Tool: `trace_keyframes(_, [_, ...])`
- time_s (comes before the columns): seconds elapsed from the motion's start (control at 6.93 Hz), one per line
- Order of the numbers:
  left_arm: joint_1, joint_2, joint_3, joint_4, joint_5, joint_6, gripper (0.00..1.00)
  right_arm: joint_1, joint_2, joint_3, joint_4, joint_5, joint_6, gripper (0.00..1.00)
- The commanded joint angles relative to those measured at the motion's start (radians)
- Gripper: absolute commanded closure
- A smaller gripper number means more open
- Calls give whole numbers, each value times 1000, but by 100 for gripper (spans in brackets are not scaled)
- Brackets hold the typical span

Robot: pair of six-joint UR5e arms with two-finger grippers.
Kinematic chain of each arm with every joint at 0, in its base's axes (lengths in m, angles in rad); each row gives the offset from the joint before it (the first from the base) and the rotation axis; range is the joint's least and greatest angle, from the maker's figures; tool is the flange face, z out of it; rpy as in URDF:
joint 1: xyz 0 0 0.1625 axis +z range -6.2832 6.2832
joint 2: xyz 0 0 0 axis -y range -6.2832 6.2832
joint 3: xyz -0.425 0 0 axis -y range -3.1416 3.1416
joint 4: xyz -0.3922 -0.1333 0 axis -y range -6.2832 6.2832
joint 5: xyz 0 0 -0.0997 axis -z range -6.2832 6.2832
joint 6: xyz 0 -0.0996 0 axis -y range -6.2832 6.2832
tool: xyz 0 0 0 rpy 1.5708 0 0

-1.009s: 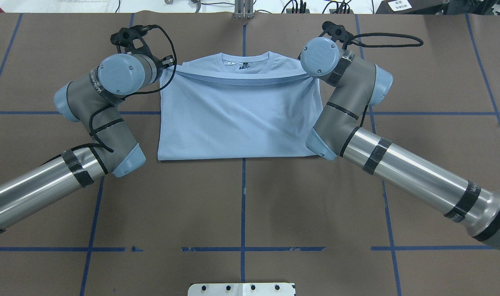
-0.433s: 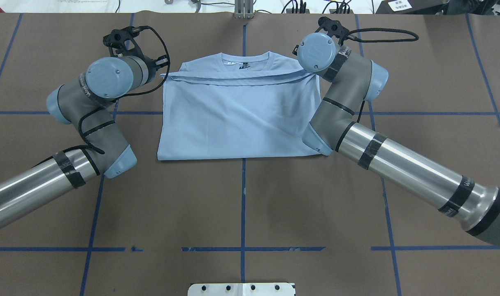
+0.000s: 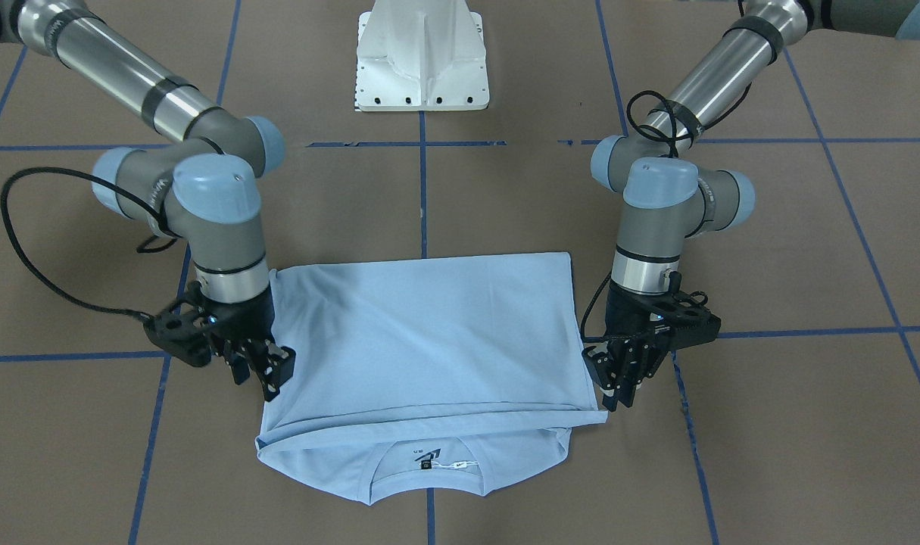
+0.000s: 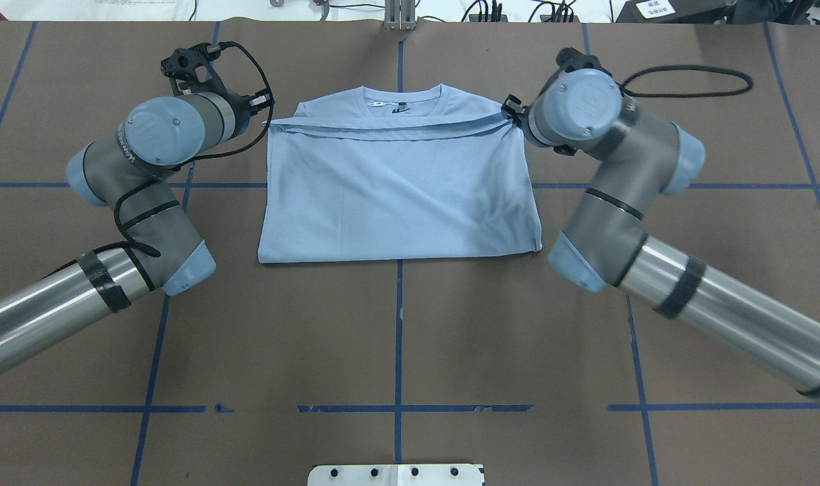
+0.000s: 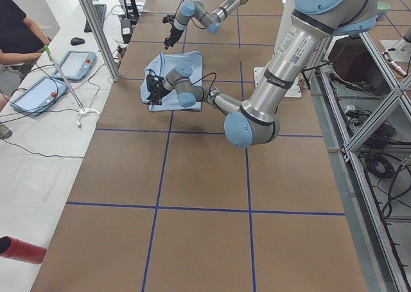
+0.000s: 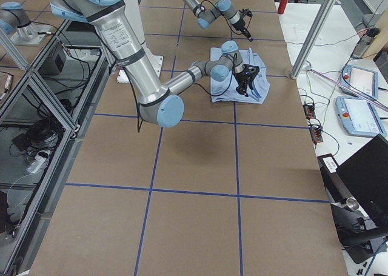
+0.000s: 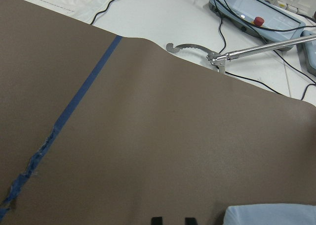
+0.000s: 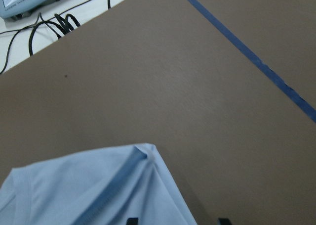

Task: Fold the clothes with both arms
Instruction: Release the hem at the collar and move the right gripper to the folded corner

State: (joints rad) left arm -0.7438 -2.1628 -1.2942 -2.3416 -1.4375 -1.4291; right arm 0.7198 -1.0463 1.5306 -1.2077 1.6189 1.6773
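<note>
The left claw [image 7: 173, 221] stands released, its tips slightly parted on nothing, with the hem corner of the light blue T-shirt [image 4: 396, 189] just beside it. The shirt lies folded on the counter [image 4: 396, 324] between both claws, collar exposed. The right claw [image 8: 177, 221] gapes wide over the opposite corner, gripping nothing.

T-shirt [image 3: 429, 325] between left pincer [image 3: 619, 386], right pincer [image 3: 266, 376]
</note>
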Motion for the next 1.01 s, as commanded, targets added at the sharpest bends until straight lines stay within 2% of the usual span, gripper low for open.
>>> trace_keyframes(0.0, [1, 4, -8, -1, -23, -2, 65, -110, -254, 260, 6, 29, 160, 33])
trace_keyframes(0.14, [1, 5, -8, -1, -26, -2, 65, -138, -267, 273, 13, 24, 201, 26])
trace_keyframes(0.43, [1, 1, -10, 4, -26, -5, 65, -157, -236, 264, 13, -31, 259, 26])
trace_keyframes(0.58, [3, 4, -14, 8, -24, -7, 65, -158, -197, 237, 11, -57, 283, 25])
trace_keyframes(0.87, [9, 5, -20, 12, -24, -19, 65, -195, -185, 188, 13, -95, 282, 25])
